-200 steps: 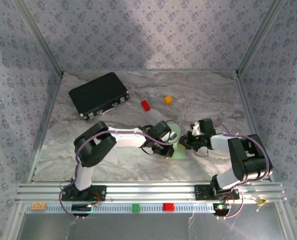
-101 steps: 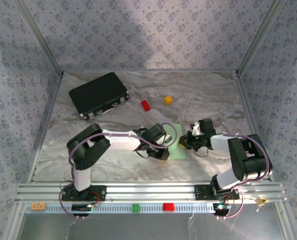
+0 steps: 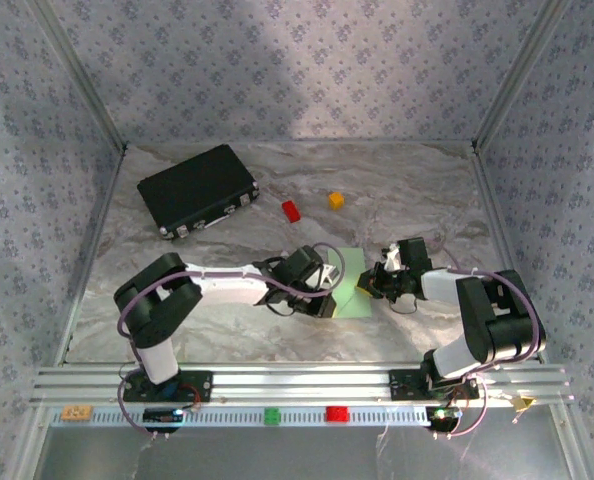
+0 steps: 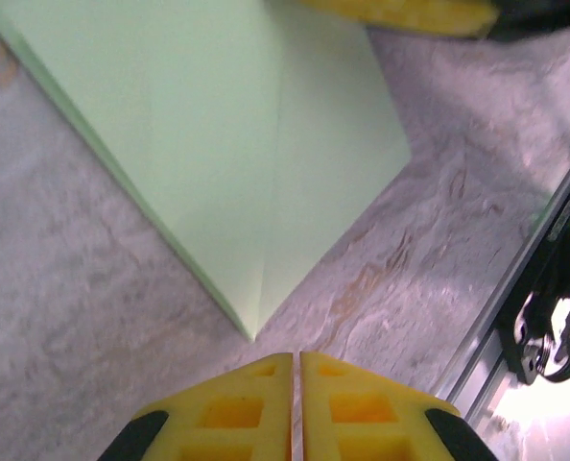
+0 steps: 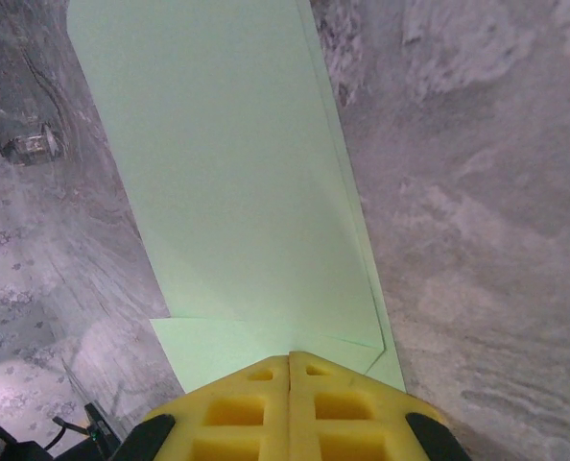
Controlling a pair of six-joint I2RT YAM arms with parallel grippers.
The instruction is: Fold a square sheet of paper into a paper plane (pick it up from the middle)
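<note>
One desk [image 3: 397, 190] carries one black case [image 3: 197, 188], one green sheet of paper [image 3: 349, 290], one red block [image 3: 291, 210] and one orange block [image 3: 335, 200]. The sheet lies flat between two end effectors. The left end effector [image 4: 296, 360] is slightly open, holding nothing, with the sheet's creased point just ahead of its tips. The right end effector [image 5: 290, 357], closed and empty, sits over the opposite edge. The wrist views reveal layered folds that the top view blurs.

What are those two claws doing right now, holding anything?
Left gripper: slightly open, empty, just short of the green paper tip.
Right gripper: closed, tips at the paper's edge; whether it pinches the paper cannot be told.
</note>
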